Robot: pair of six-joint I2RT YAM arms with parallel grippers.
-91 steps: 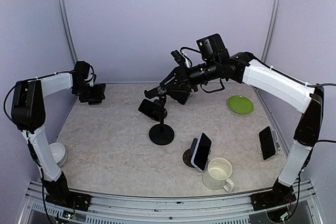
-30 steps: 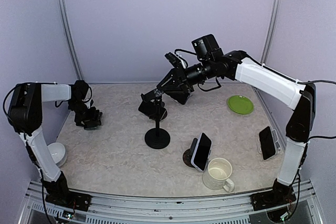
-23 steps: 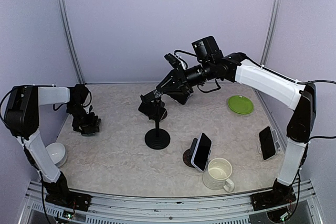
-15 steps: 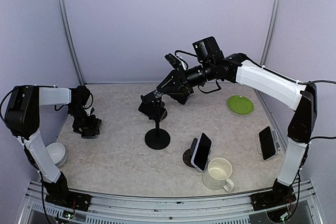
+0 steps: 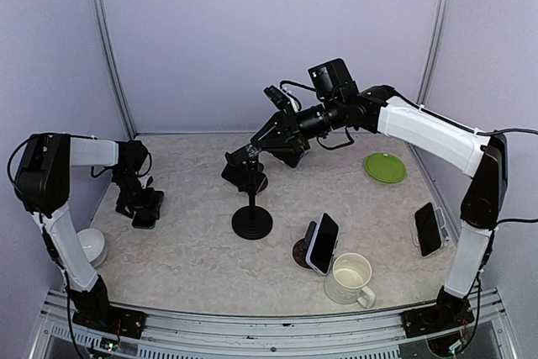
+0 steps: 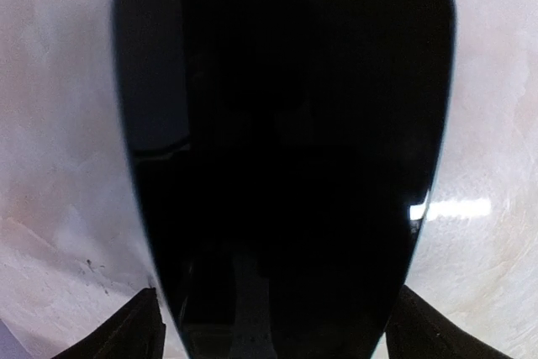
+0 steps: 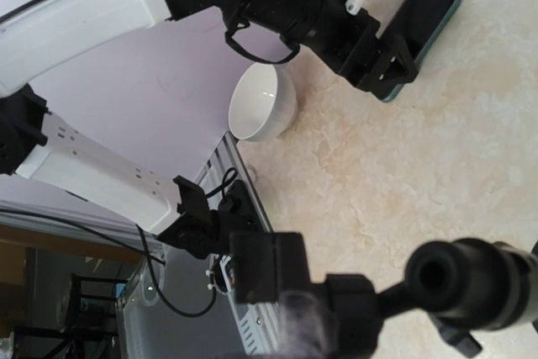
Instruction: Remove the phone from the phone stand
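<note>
The black phone (image 6: 282, 124) fills the left wrist view, screen up, just over the marbled table. My left gripper (image 5: 143, 209) is opening at its edges, with a finger at each lower corner (image 6: 139, 329). It is low at the table's left. The phone also shows in the right wrist view (image 7: 424, 6), with the left gripper on it. The black phone stand (image 5: 252, 223) stands mid-table with no phone in it. My right gripper (image 5: 245, 157) is shut on its head. The stand's clamp (image 7: 269, 266) and ball joint (image 7: 445, 279) show close up.
A white bowl (image 5: 91, 245) sits at the near left. A second phone leans on a small round stand (image 5: 322, 243) beside a white mug (image 5: 349, 279). A third phone (image 5: 427, 229) is at the right edge. A green plate (image 5: 385, 167) lies at the back right.
My left gripper has carried the phone from the back left corner down and nearer, to the table surface. The right arm and the stand have barely moved in the last second.
</note>
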